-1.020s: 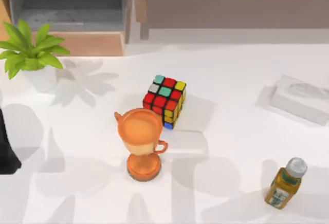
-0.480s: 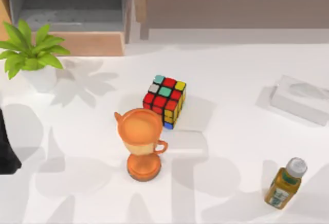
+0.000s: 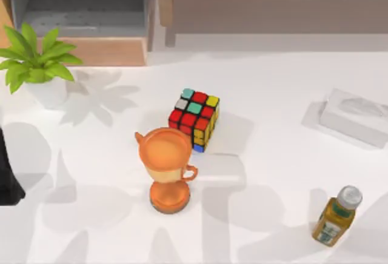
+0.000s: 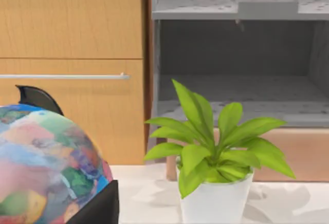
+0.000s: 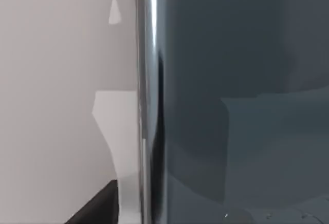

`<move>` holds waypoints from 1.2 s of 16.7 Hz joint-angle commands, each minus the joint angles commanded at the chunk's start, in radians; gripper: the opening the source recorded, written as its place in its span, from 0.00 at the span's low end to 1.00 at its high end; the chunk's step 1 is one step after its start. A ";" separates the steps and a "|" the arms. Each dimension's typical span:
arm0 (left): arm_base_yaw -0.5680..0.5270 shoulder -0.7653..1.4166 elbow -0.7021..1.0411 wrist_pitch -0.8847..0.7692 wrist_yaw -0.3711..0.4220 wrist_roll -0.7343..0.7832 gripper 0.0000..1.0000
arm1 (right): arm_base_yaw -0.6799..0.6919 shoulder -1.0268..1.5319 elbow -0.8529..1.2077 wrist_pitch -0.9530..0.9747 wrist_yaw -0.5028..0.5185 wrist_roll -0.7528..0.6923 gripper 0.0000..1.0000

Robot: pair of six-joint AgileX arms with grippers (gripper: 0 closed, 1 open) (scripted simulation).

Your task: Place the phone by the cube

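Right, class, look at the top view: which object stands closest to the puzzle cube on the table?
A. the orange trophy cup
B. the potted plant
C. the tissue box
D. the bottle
A. The orange trophy cup stands just beside the cube, toward the near edge of the table, while the potted plant, the tissue box and the bottle all sit well away from it.

Bright, even light falls on the white desk (image 3: pixel 273 94), where soft grey shadows spread broadly, leaf-shaped ones beside the potted plant (image 3: pixel 36 64). In the right wrist view the phone (image 5: pixel 241 95) sits very close and blurred, a bright glare streak running along its silvery edge.
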 joint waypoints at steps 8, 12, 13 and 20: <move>0.000 0.000 0.000 0.000 0.000 0.000 1.00 | 0.000 0.000 0.000 0.000 0.000 0.000 0.00; 0.000 0.000 0.000 0.000 0.000 0.000 1.00 | 0.000 0.000 0.000 0.000 0.000 0.000 0.00; 0.000 0.000 0.000 0.000 0.000 0.000 1.00 | 0.000 0.000 0.000 0.000 0.000 0.000 0.00; 0.000 0.000 0.000 0.000 0.000 0.000 1.00 | 0.001 -0.044 0.030 -0.058 -0.001 -0.001 0.00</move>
